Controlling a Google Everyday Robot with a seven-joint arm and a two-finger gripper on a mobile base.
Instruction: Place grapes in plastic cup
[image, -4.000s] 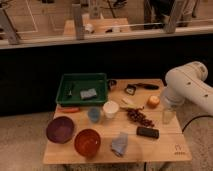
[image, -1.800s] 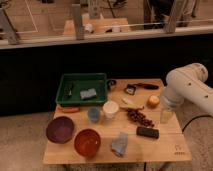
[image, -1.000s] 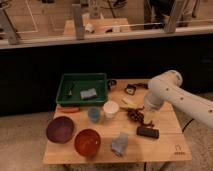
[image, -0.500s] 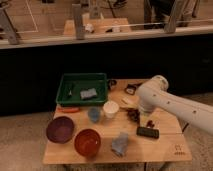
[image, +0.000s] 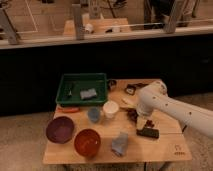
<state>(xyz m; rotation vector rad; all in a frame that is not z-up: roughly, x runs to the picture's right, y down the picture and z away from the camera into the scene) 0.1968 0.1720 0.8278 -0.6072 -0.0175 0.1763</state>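
Directly over the grapes hangs the tool; whether it grips them cannot be told.

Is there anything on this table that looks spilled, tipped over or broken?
Nothing stands out. The small blue-grey plastic cup and the wider white cup stand upright, the purple bowl and the orange-red bowl sit flat, and no spill shows. The robot's hand is low over the dark reddish-purple grapes, partly hiding them.
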